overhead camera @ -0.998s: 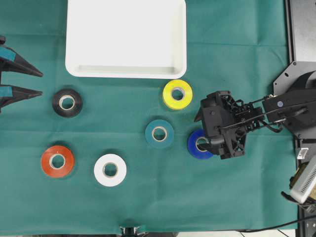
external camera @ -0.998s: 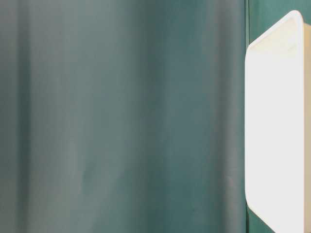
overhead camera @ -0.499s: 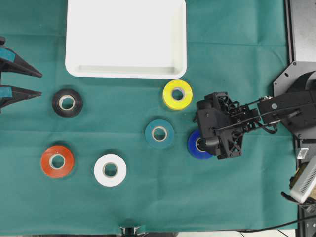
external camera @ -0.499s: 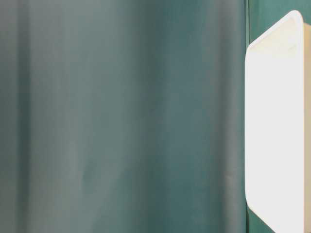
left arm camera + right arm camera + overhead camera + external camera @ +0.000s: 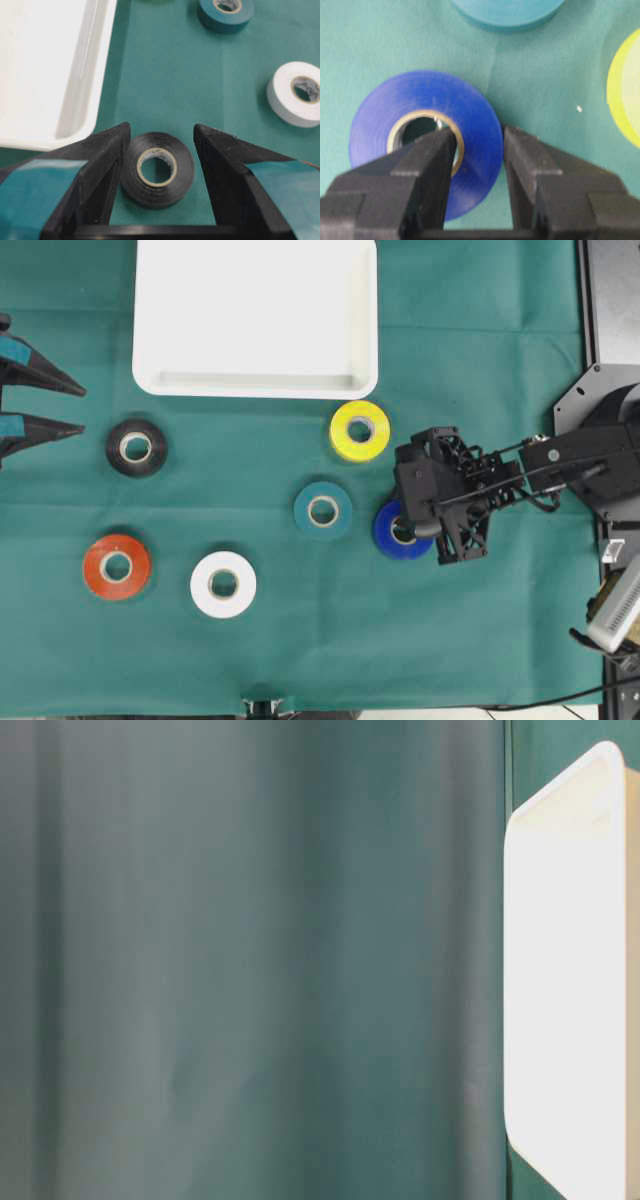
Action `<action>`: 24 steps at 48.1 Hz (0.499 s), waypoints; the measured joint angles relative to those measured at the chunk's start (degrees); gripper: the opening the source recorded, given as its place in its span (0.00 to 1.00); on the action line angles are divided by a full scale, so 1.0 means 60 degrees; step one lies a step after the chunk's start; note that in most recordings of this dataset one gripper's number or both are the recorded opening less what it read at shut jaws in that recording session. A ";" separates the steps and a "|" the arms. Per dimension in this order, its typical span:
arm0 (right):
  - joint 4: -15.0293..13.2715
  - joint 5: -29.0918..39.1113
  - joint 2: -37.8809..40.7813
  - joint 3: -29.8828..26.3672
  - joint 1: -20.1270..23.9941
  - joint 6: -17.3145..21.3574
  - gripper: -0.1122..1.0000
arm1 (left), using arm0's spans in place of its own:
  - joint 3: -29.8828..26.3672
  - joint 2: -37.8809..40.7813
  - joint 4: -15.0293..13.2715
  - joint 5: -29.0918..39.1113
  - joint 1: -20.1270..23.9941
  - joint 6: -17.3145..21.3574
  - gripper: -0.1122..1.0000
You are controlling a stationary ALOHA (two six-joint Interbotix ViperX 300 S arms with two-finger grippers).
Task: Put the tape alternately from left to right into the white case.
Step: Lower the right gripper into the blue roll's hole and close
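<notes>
The blue tape (image 5: 388,538) lies on the green cloth, and my right gripper (image 5: 414,530) is shut on its wall. One finger stands in the pale core and the other outside the roll (image 5: 470,120). My left gripper (image 5: 82,408) hangs open at the left edge, short of the black tape (image 5: 136,447), which shows ahead of its fingers (image 5: 157,170). Yellow tape (image 5: 359,430), teal tape (image 5: 322,510), white tape (image 5: 223,584) and red tape (image 5: 116,566) lie loose on the cloth. The white case (image 5: 255,388) sits at the top with nothing in it.
A green cloth (image 5: 250,470) covers the table. The right arm's dark base and metal frame (image 5: 610,390) stand along the right edge. The table-level view shows only blurred green cloth and one end of the case (image 5: 520,970).
My right gripper has shut on the blue tape's wall and nudged the roll slightly left. The left gripper has not moved.
</notes>
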 measured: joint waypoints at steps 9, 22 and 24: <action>0.0000 0.0000 0.0000 -0.0015 0.0000 0.0015 0.12 | 0.0000 -0.0015 0.0000 0.0000 0.0000 0.0000 0.63; 0.0000 0.0015 -0.0088 -0.0132 0.0015 0.0015 0.12 | 0.0000 -0.0015 0.0000 0.0000 0.0000 0.0000 0.62; 0.0000 0.0015 -0.0132 -0.0176 0.0000 0.0015 0.12 | 0.0000 -0.0015 0.0015 0.0000 0.0000 0.0000 0.62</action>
